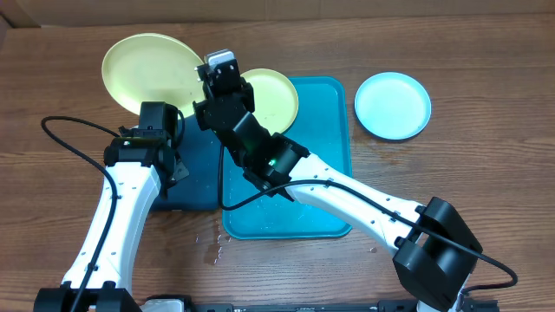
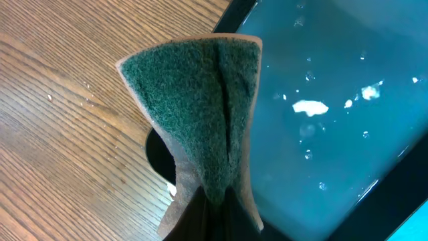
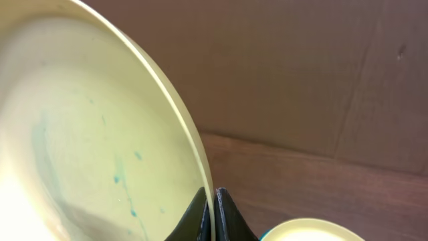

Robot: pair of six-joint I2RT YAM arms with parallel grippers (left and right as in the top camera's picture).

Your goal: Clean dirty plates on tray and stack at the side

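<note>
Your turquoise tray (image 1: pixel 321 173) sits on the tabletop (image 1: pixel 486 52), with one plate (image 1: pixel 276 97) on its far-left corner and a pale plate (image 1: pixel 393 105) on the tabletop to its right. Your right hand (image 3: pixel 212 199) clamps the rim of a raised plate (image 3: pixel 87 134). Your left hand (image 2: pixel 207 224) squeezes a green cloth (image 2: pixel 200 114).
</note>
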